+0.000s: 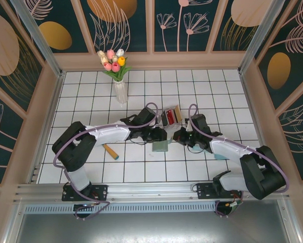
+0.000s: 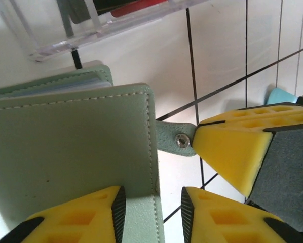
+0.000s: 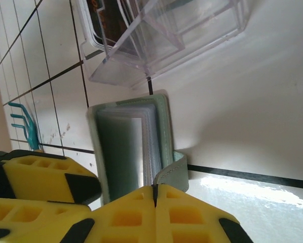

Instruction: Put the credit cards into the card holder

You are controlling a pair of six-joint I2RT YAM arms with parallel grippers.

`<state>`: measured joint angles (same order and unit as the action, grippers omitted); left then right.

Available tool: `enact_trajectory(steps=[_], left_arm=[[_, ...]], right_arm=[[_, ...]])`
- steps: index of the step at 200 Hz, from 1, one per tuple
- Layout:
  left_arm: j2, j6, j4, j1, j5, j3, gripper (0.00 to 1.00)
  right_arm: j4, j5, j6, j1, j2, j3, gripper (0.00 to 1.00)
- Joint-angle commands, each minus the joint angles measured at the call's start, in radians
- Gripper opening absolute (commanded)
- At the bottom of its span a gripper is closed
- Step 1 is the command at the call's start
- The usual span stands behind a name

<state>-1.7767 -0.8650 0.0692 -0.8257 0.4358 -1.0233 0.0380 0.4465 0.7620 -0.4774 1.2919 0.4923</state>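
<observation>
Seemingly, card holder [image 2: 70, 152] inside right claw

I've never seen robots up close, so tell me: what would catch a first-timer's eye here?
In the middle, the right gripper and left gripper meet at a sage-green card holder: the right pinches its side tab, the left straddles its cover edge. Just behind sits a clear box holding credit cards, and farther back a vase of pink and yellow tulips.

12 o'clock: clear box [image 1: 170, 116] just beyond the card holder [image 1: 160, 146] blocks me.
11 o'clock: vase [image 1: 120, 91], well apart.
6 o'clock: bare tiles [image 1: 151, 169]; I pass freely.
</observation>
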Motion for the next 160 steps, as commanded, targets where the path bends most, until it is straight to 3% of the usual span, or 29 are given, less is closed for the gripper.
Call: enact_trajectory(steps=[1, 38, 75, 124, 160], left_arm=[[-0.051, -0.054, -0.120, -0.002, 0.060, 0.025, 0.40], [-0.072, -0.153, -0.303, -0.001, 0.065, 0.132, 0.41], [0.026, -0.123, -0.297, -0.002, 0.018, 0.145, 0.48], [0.236, 0.002, -0.017, -0.001, -0.226, 0.147, 0.61], [0.234, 0.031, 0.089, -0.001, -0.317, 0.150, 0.56]], right_arm=[[0.043, 0.030, 0.003, 0.006, 0.009, -0.006, 0.02], [0.040, 0.021, 0.021, 0.006, 0.010, 0.003, 0.02], [0.035, 0.022, 0.022, 0.006, 0.014, 0.007, 0.03], [0.005, 0.003, 0.012, 0.006, 0.012, 0.015, 0.03], [0.000, 0.003, 0.010, 0.006, 0.003, 0.014, 0.03]])
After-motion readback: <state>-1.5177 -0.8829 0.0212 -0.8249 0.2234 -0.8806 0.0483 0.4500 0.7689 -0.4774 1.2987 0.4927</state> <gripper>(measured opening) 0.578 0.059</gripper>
